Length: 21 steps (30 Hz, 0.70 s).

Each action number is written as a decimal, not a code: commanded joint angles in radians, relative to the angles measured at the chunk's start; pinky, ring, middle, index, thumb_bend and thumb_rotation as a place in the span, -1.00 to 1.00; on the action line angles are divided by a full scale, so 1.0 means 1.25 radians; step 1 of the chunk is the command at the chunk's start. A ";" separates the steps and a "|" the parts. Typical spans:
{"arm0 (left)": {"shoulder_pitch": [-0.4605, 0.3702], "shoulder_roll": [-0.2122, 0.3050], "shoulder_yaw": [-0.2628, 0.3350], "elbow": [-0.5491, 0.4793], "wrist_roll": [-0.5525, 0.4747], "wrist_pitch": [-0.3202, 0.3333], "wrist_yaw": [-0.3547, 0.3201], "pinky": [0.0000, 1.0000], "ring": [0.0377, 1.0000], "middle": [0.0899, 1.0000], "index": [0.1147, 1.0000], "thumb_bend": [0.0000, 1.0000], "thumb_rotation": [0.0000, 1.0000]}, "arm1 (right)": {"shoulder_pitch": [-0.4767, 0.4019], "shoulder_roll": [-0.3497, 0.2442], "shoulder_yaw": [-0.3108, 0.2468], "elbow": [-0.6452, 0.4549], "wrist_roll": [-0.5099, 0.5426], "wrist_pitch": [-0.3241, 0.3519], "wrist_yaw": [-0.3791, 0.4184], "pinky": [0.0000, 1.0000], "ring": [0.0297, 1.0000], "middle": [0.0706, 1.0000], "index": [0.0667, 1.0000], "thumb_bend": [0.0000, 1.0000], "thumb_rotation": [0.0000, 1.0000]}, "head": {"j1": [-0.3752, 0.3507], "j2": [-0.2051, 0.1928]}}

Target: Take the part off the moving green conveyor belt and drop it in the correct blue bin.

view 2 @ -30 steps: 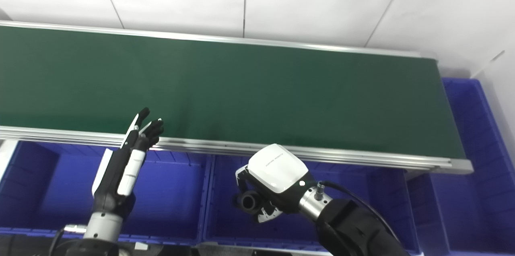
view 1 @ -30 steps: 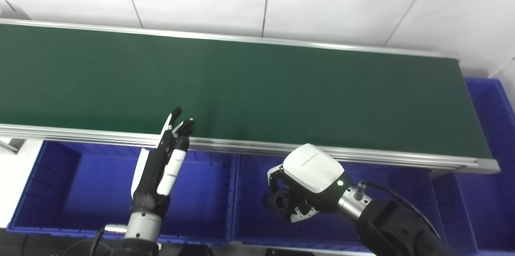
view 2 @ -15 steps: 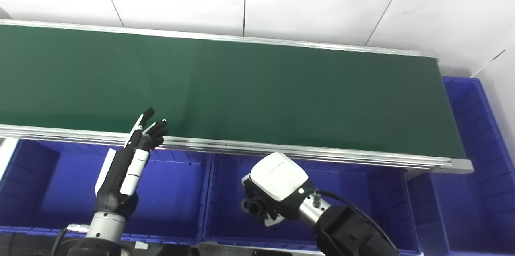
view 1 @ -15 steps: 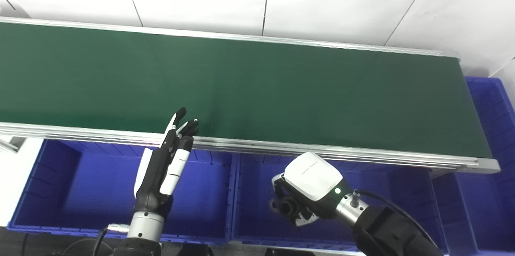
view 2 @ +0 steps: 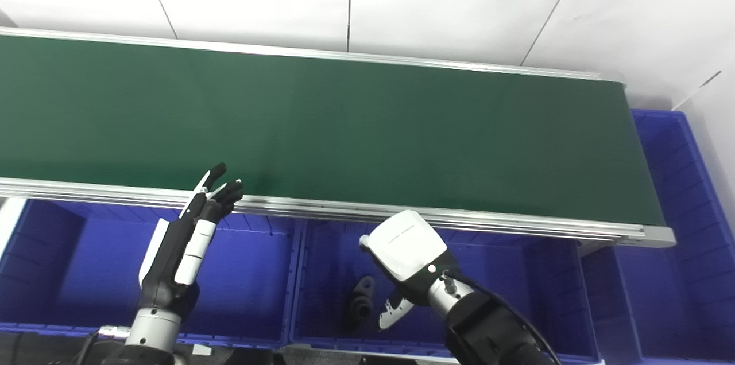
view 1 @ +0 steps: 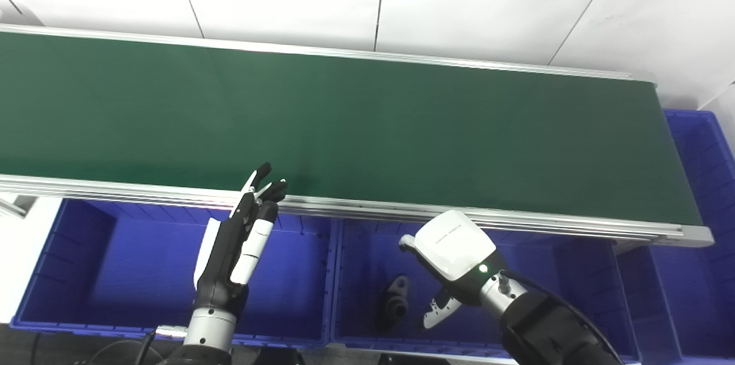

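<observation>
Part (view 1: 396, 306) lies on the middle bin's (view 1: 356, 273) floor near its front wall, long axis seemingly running front to back, just left of the open, empty right hand (view 1: 453, 256); left hand (view 1: 238, 239), open, hovers farther off.

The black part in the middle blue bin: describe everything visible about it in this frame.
The black part is a small, dark, matte piece, seemingly plastic or rubber, with a rounded ring-like end and a narrower stub pointing up and right; finer detail is too small to tell. It lies in the middle blue bin, near the bin's front, whether resting or just landing cannot be told. Nothing grips it: the right hand hovers just to its right, fingers open, apart from it. None of it is on the green conveyor belt.
</observation>
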 commanded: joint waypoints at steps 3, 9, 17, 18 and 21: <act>-0.002 0.002 -0.004 -0.011 0.000 -0.040 -0.001 0.84 0.74 0.70 0.90 -0.04 0.89 | 0.000 0.008 -0.016 -0.029 0.014 -0.010 0.000 -0.44 -0.33 0.06 0.48 0.91 0.04 | 0.001 -0.003; 0.000 -0.001 -0.007 -0.004 0.001 -0.047 0.000 0.84 0.75 0.70 0.90 -0.01 0.89 | 0.018 0.020 -0.050 -0.064 0.053 0.002 0.005 -0.44 -0.31 0.09 0.47 0.91 0.08 | 0.006 -0.009; 0.006 0.000 -0.007 0.006 0.006 -0.058 0.005 0.85 0.76 0.70 0.90 0.03 0.90 | 0.096 0.100 -0.150 -0.158 0.177 0.041 -0.014 -0.28 -0.15 0.21 0.41 0.85 -0.14 | 0.009 -0.025; 0.007 0.000 -0.006 0.012 0.009 -0.070 0.009 0.86 0.76 0.70 0.90 0.03 0.89 | 0.120 0.129 -0.185 -0.165 0.237 0.052 -0.062 -0.28 -0.16 0.19 0.40 0.84 -0.17 | 0.013 -0.030; 0.008 0.001 -0.001 0.026 0.016 -0.101 0.018 0.87 0.80 0.75 0.90 0.02 0.85 | 0.189 0.227 -0.290 -0.162 0.469 0.076 -0.192 -0.22 -0.09 0.15 0.38 0.68 -0.14 | 0.021 -0.036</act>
